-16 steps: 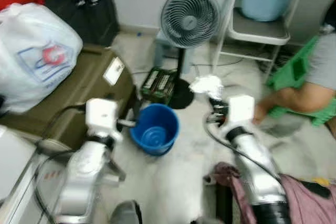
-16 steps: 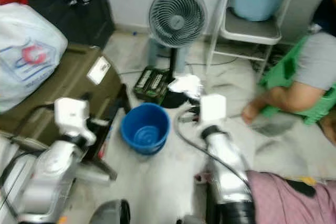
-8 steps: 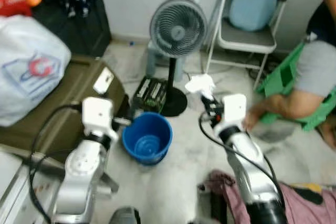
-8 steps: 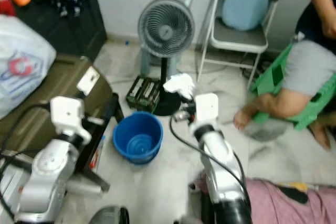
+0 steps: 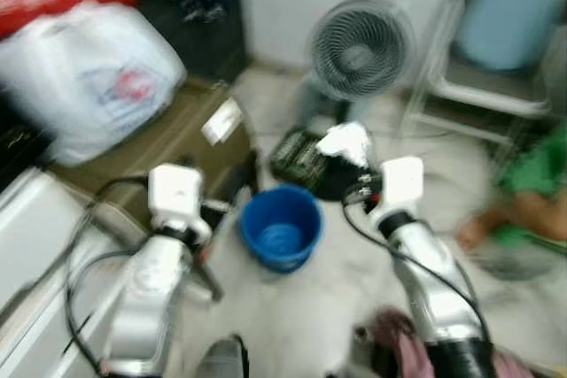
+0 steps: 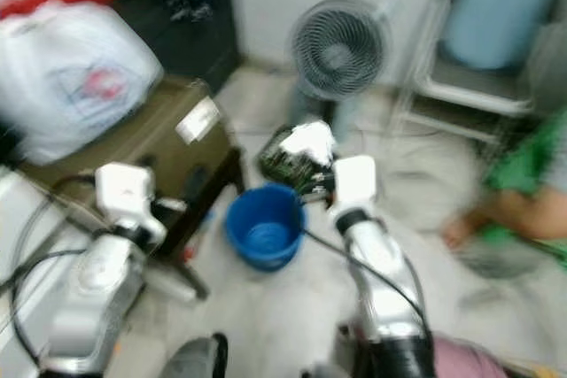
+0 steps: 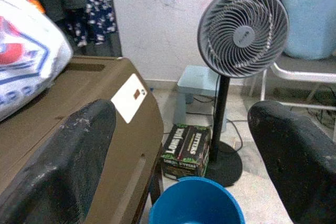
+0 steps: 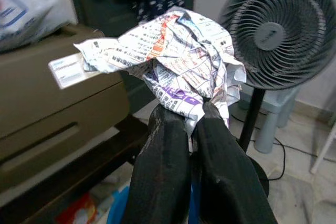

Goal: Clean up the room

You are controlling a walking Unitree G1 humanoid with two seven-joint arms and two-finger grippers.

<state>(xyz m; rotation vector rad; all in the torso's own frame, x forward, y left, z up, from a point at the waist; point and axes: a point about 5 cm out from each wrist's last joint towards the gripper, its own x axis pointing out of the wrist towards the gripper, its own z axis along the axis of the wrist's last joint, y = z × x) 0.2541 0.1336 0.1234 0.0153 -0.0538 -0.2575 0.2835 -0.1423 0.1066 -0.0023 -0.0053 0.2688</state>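
Right gripper: jaws closed on a crumpled newspaper, held above the floor just beyond the far rim of the blue bucket. Left gripper: jaws spread wide, holding nothing, beside the bucket's left rim near the brown trunk. The head views have swung leftward and blurred since a second ago, so the camera moved; the paper remains clamped. Judged: release into the bucket comes next.

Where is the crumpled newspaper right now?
The newspaper is pinched in the right gripper, held up just right of the blue bucket and in front of the fan.
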